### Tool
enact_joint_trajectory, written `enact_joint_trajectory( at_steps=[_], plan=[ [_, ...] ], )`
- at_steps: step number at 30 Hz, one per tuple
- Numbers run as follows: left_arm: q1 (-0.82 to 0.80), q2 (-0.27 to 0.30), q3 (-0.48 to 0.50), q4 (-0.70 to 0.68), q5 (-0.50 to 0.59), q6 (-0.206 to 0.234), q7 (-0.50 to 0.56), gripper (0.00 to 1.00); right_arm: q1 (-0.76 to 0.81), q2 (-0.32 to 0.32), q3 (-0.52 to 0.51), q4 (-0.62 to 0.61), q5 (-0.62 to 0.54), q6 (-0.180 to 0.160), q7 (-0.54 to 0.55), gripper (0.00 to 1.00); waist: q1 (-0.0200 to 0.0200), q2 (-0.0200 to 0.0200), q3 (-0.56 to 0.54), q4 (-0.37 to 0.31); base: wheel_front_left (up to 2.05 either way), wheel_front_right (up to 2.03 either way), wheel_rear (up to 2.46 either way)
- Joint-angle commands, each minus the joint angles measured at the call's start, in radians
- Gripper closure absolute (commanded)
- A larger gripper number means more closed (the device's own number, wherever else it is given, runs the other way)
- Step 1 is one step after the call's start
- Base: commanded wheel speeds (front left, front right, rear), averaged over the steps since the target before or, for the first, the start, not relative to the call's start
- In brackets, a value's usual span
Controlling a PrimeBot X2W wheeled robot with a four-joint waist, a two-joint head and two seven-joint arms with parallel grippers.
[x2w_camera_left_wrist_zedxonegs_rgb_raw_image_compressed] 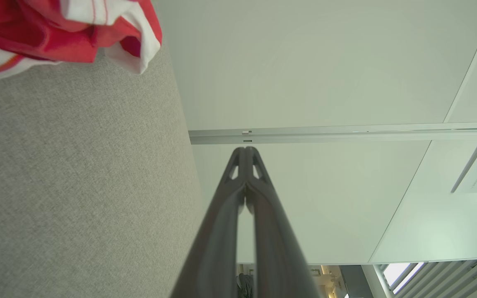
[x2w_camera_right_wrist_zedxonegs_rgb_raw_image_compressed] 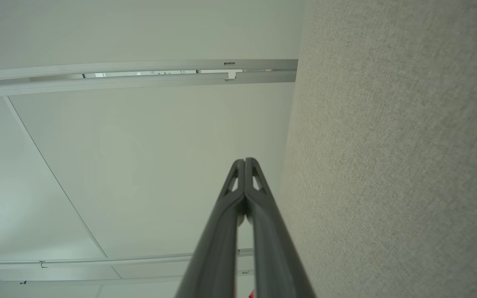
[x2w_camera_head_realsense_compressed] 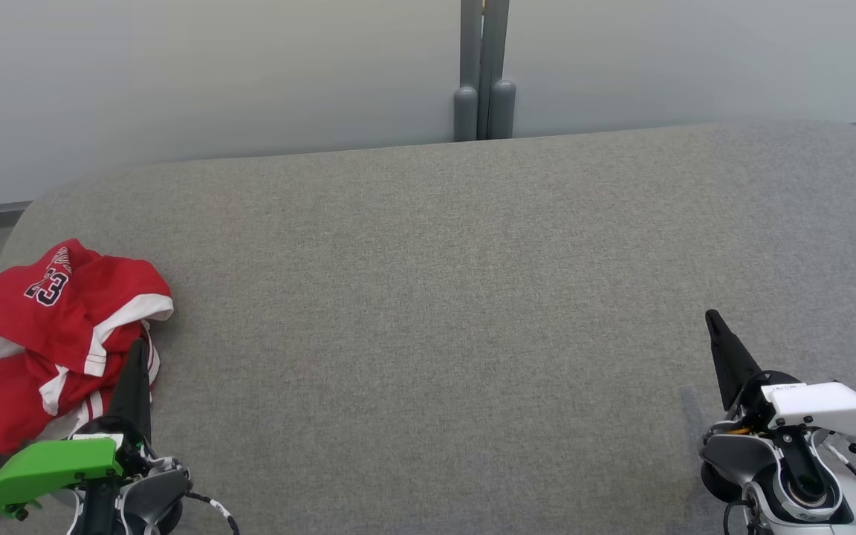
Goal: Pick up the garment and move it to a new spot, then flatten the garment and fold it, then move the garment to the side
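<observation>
The garment (x2w_camera_head_realsense_compressed: 49,334) is a red jersey with white trim and a dark number, lying crumpled at the left end of the grey fabric surface (x2w_camera_head_realsense_compressed: 443,297). Its hem shows at the top left of the left wrist view as red and white cloth (x2w_camera_left_wrist_zedxonegs_rgb_raw_image_compressed: 56,29). My left gripper (x2w_camera_head_realsense_compressed: 142,348) stands at the lower left, shut and empty, its tip over the garment's right edge. Whether it touches the cloth is unclear. The left fingers (x2w_camera_left_wrist_zedxonegs_rgb_raw_image_compressed: 246,151) are pressed together in the wrist view. My right gripper (x2w_camera_head_realsense_compressed: 712,318) is at the lower right, shut and empty, fingers (x2w_camera_right_wrist_zedxonegs_rgb_raw_image_compressed: 244,161) together.
A pale wall panel (x2w_camera_head_realsense_compressed: 212,74) runs behind the surface, with a grey post (x2w_camera_head_realsense_compressed: 484,74) at its middle. The surface's rounded corners lie at the far left and far right. The left edge drops off beside the garment.
</observation>
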Motion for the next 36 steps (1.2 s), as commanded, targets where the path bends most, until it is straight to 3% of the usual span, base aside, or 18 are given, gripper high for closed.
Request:
enact_joint_trajectory(
  at_steps=[1,36],
  plan=[
    [-0.013,0.007,0.002,-0.003,0.002,-0.007,0.001,1.0,-0.007,-0.005,-0.002,-0.002,0.006,0.0,0.003,1.0,0.0,0.0,0.0,0.0,0.0,0.0,0.0],
    [-0.013,0.007,0.002,-0.003,0.002,-0.007,0.001,1.0,-0.007,-0.005,-0.002,-0.002,0.006,0.0,0.003,1.0,0.0,0.0,0.0,0.0,0.0,0.0,0.0]
  ],
)
